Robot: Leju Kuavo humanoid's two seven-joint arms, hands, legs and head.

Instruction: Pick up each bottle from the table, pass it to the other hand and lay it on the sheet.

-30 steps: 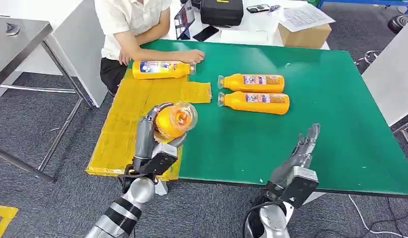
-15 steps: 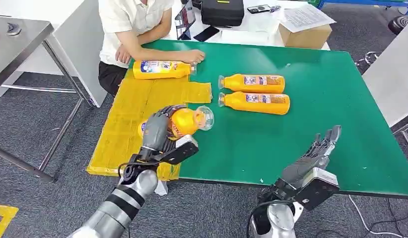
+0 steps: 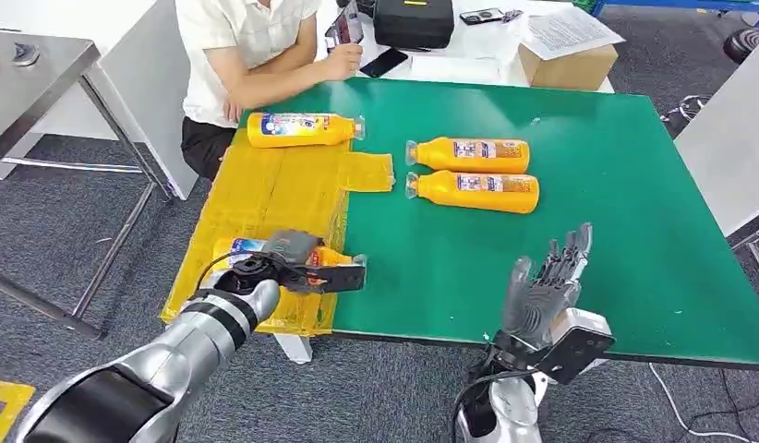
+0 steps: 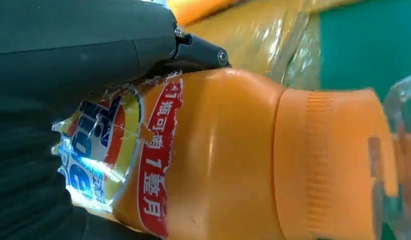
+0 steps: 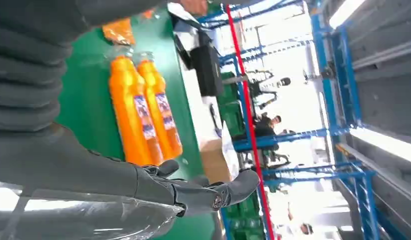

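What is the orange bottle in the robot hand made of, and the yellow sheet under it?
The bottle looks like opaque orange plastic: see-through cap end, glossy highlights, and a shiny printed label that is torn at the edge. The left robot hand grips it. The yellow sheet seems to be thin glossy plastic film, since it wrinkles and glints, though that is a guess.

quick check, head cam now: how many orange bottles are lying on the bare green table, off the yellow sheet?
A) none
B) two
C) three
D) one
B: two bottles lie side by side on the green table, right of the yellow sheet. A third bottle lies at the sheet's far end, and the left hand holds a fourth low over the sheet's near end.
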